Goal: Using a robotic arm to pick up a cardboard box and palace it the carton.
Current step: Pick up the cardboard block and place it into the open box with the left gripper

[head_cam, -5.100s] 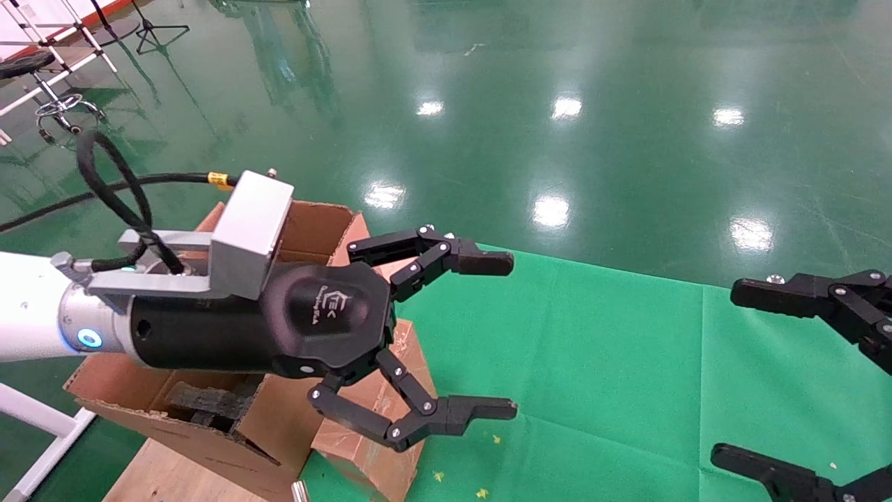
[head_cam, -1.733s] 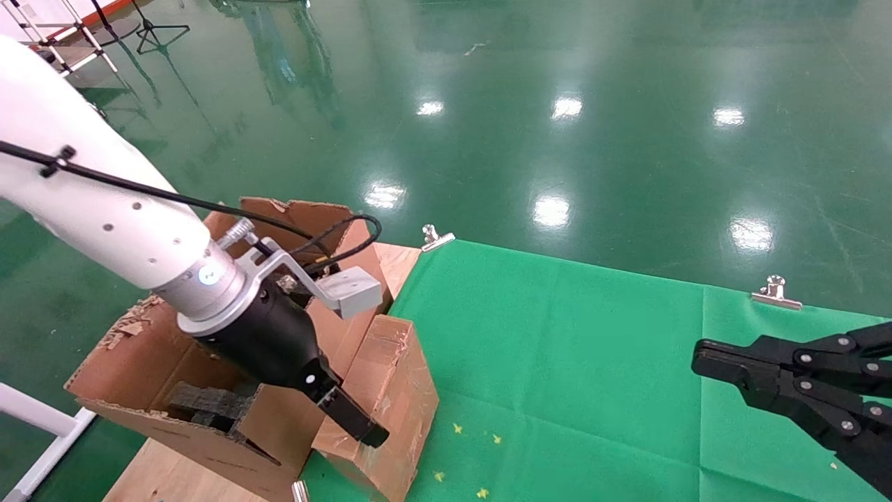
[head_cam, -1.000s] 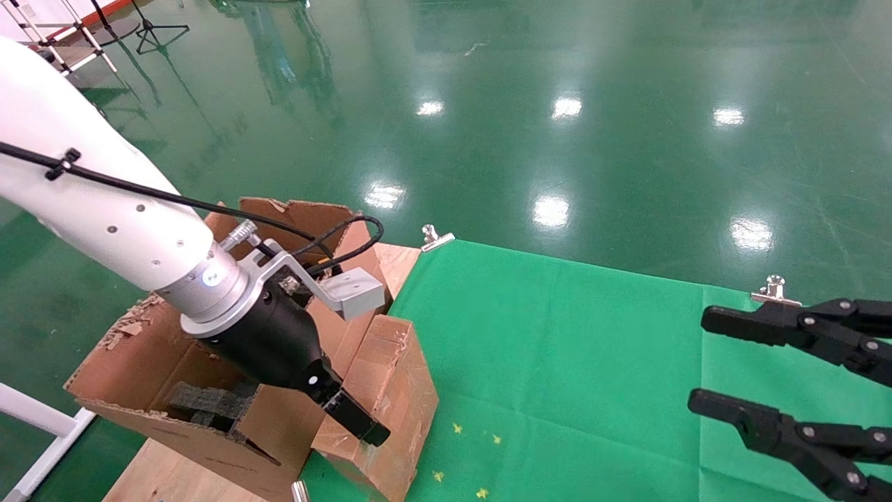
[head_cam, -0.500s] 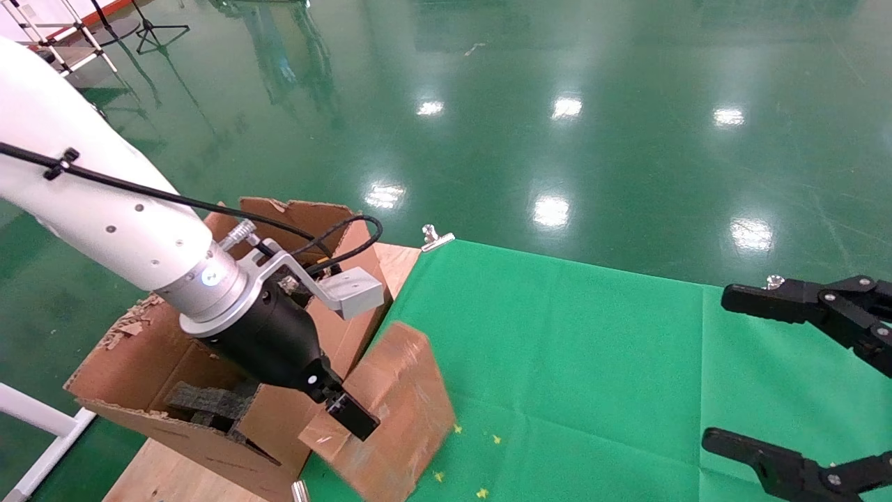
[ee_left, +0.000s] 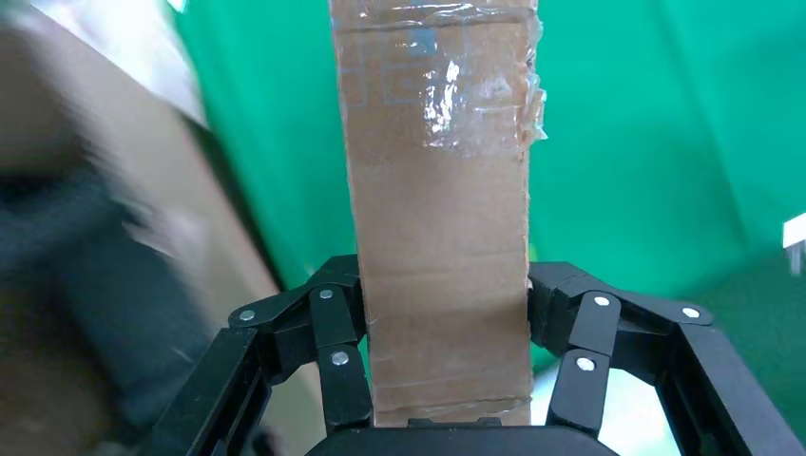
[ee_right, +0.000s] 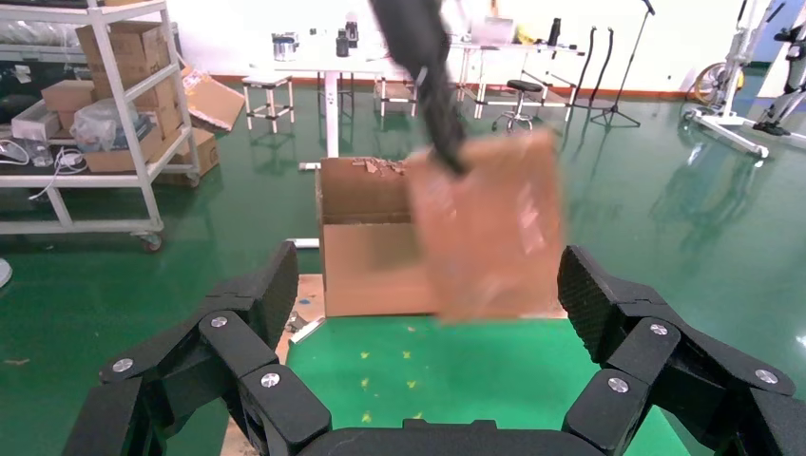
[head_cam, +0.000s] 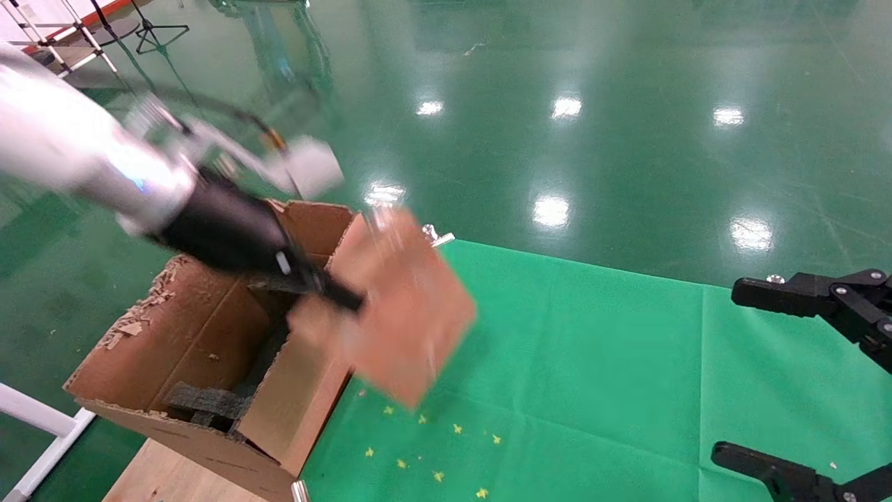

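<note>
From the head view we are seeing the robotic arm (head_cam: pixel 77 157) reaching in from the left, its left gripper (head_cam: pixel 327 293) pinching the cardboard box (head_cam: pixel 397 307) across its narrow side; the box is hanging tilted in the air, just beside the carton (head_cam: pixel 209 362) and over its right wall and the near edge of the green cloth (head_cam: pixel 592 362); the carton is standing open at the table's left end, its flaps ragged and torn along the rims, black foam (head_cam: pixel 209 401) lying inside; the cloth is lying flat and bare apart from small yellow specks (head_cam: pixel 432 446) under the box; the right gripper (head_cam: pixel 801 376) is hovering at the far right edge, well apart from the box, its fingers spread wide

From the left wrist view we are looking along the cardboard box (ee_left: pixel 442 218); its face is plain brown board, scuffed, with a wrinkled patch of clear tape (ee_left: pixel 475 85) near the far end; the black linked fingers (ee_left: pixel 337 347) are pressing both of its long sides

From the right wrist view we are seeing the right gripper's (ee_right: pixel 418 313) two padded fingers held far apart; between them, well off, the cardboard box (ee_right: pixel 489 228) is hanging in front of the carton (ee_right: pixel 366 237), above the green cloth (ee_right: pixel 447 380)
</note>
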`<action>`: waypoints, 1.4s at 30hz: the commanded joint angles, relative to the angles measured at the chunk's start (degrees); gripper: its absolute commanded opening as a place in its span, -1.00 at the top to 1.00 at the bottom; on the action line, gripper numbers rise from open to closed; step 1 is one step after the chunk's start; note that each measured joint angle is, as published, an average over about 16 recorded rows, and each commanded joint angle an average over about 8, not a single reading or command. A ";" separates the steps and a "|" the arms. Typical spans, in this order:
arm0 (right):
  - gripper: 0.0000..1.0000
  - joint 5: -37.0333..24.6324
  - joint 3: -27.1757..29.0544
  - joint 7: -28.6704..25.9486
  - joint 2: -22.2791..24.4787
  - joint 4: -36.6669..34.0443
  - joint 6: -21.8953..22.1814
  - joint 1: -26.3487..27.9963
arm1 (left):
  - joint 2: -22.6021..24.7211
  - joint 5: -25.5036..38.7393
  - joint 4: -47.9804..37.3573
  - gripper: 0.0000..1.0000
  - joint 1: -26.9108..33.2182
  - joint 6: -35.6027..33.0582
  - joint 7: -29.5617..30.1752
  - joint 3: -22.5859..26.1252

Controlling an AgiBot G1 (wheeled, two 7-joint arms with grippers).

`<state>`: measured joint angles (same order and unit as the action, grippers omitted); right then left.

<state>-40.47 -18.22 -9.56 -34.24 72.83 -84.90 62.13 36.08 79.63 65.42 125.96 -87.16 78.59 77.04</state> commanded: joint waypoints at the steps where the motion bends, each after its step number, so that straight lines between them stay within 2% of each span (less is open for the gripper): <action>1: -1.00 0.00 0.00 0.00 0.00 0.00 0.00 0.00 | -0.92 -0.45 -2.51 1.00 2.44 0.23 -1.59 -1.58; 9: -1.00 0.01 -0.02 0.01 0.01 0.00 0.00 0.01 | -1.59 5.87 -15.50 1.00 11.11 -0.71 -11.15 -2.77; 16: -1.00 0.02 -0.03 0.01 0.01 0.00 0.01 0.01 | -2.98 13.24 -23.93 1.00 13.34 -0.78 -19.07 -0.30; 26: -1.00 0.03 -0.05 0.02 0.02 0.00 0.02 0.01 | -4.73 17.37 -37.14 1.00 7.85 3.74 -28.46 2.77; 42: -1.00 0.05 -0.07 0.04 0.03 0.00 0.03 0.02 | -1.04 13.01 -56.15 1.00 -2.67 12.64 -38.63 1.46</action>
<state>-40.42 -18.29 -9.52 -34.21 72.82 -84.88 62.15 35.05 92.81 9.70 123.16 -73.53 40.30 78.53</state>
